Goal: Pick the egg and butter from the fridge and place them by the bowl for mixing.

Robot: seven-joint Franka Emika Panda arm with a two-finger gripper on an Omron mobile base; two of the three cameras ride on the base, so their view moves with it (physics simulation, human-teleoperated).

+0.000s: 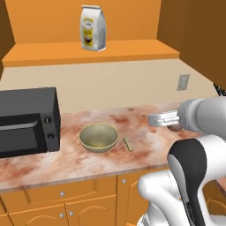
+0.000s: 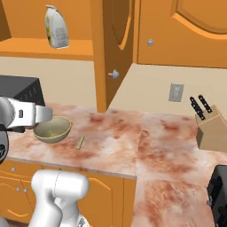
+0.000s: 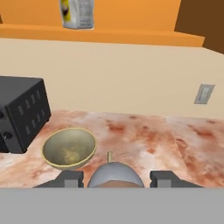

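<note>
On the counter (image 1: 132,165) the bowl (image 1: 98,137) sits empty, butter (image 1: 127,144) beside it; the hand (image 3: 114,178) grips a rounded item (image 3: 114,175).

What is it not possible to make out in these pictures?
- Hand view: the rounded grey-brown thing in the hand is cut off at the bottom; whether it is gripped is unclear.
- Left base view: the butter beside the bowl is too small for detail.
- Right base view: the black appliance is cut off by the right edge.
</note>
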